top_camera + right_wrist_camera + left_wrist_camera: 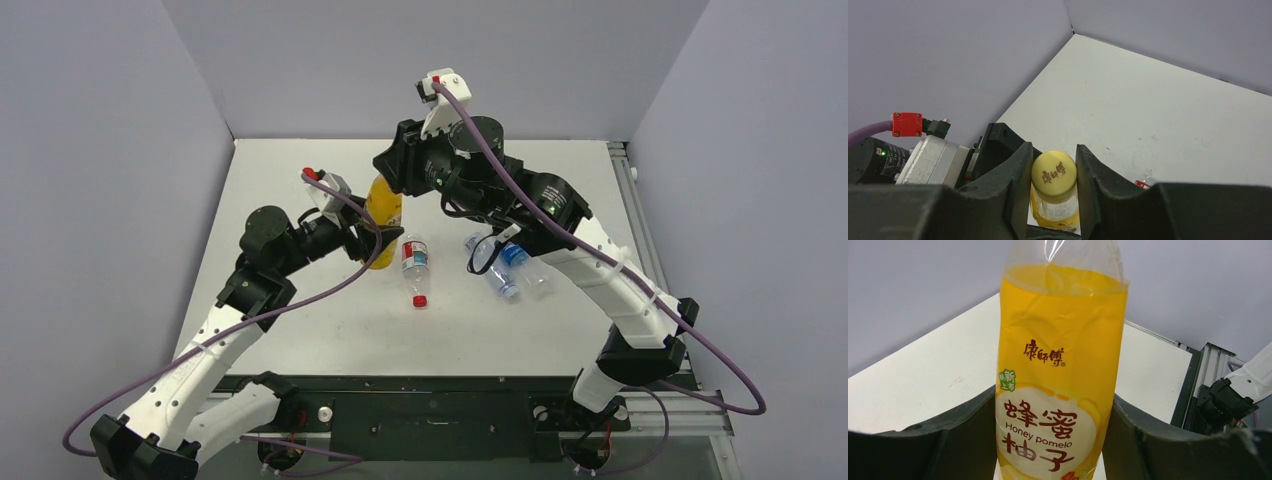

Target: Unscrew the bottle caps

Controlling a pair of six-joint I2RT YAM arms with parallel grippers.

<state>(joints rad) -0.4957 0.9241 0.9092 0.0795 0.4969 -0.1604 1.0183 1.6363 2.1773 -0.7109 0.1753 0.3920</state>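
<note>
Zero caps are coming off yet, I'm judging | right gripper (1053,161) is clamping shut on the yellow cap (1054,174) | left gripper (1055,440) is squeezing the juice bottle (1060,355) upright | three more bottles (415,262) are lying on the counter (300,330), waiting

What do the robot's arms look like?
The left arm and right arm are white with black joints. A purple cable runs along each. The left gripper and right gripper have chunky black fingers, and a red plug sits by each wrist.
</note>
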